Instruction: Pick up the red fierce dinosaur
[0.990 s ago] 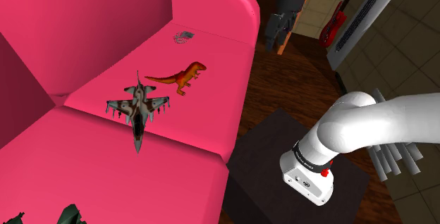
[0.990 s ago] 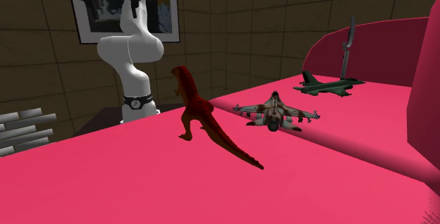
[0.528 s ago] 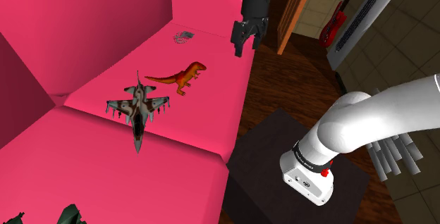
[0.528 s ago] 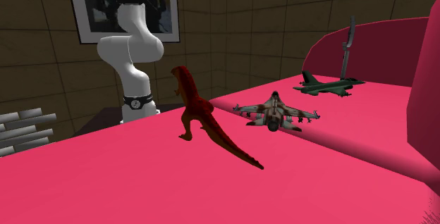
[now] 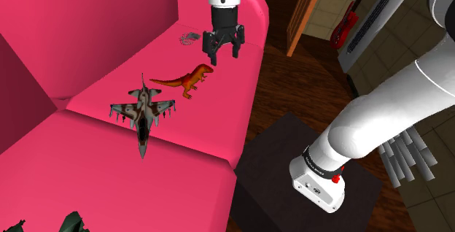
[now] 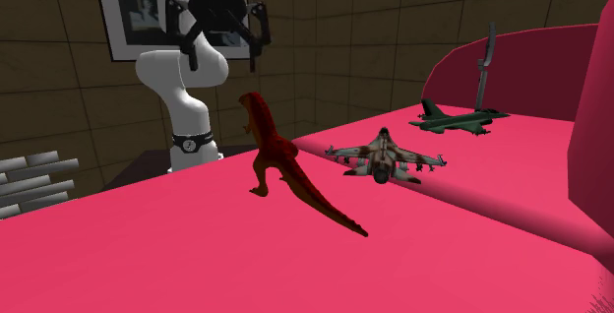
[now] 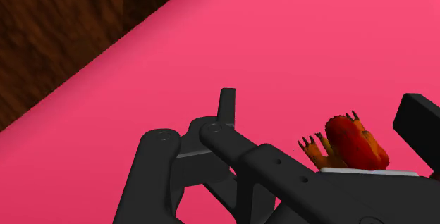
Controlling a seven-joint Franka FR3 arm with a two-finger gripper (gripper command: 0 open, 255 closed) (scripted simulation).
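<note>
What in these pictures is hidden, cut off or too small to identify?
1. Shoulder view: the small grey object on the pink sofa, near the gripper, is too small to identify.
2. Shoulder view: the dark green things are cut off by the bottom edge.
3. Wrist view: the red dinosaur is mostly hidden behind the gripper's black body.

The red dinosaur (image 5: 186, 79) is seen standing upright on its hind legs on the pink sofa seat (image 5: 219, 121), near the seat's front edge. Its head is raised and turned toward that edge, and small clawed forelimbs are held up. The long tail is stretched back toward the seat's middle, with its tip lowered to the cushion.
</note>
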